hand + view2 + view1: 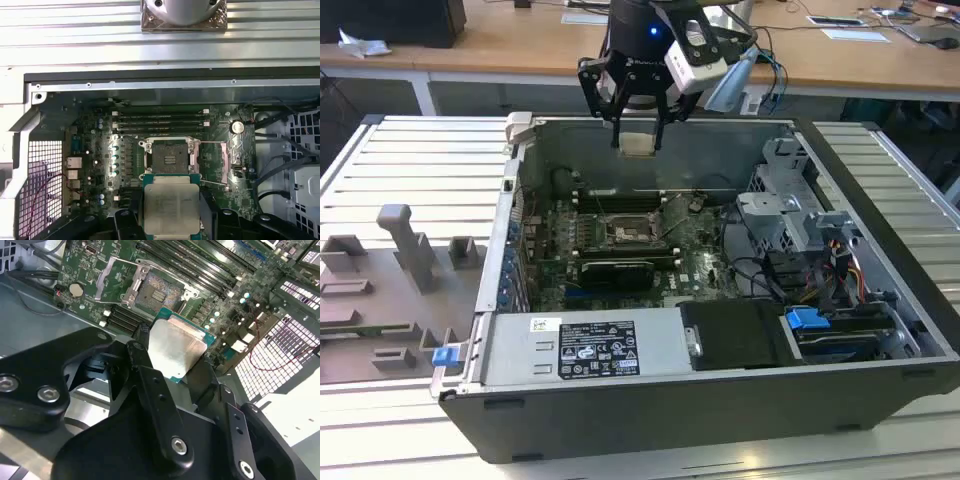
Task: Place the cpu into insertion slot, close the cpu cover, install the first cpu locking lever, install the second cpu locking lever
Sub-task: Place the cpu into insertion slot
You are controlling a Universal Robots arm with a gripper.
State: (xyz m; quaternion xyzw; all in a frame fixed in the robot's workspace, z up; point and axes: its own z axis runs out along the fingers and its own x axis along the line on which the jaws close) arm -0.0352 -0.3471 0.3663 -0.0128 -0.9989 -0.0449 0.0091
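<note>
At the exterior view's left, grey blocky fixtures (412, 250) stand on the ribbed metal table (420, 150); in the middle, the open computer case (720, 410) holds a green board (700, 265) whose dark, metal-rimmed insertion slot (625, 232) lies bare. Above it the gripper (638, 145) points straight down, clamped on the flat silvery cpu (638, 143), well clear of the slot; a drive cage (790, 195) crowds the right.

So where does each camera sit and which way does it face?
Exterior view: off the arm, above the open case, looking down into it; shows gripper holding cpu.
Second wrist view: on arm, slanting past fingers at slot.
First wrist view: on arm, straight down on board; fingers flank cpu.
Shared: all three show cpu and slot.
</note>
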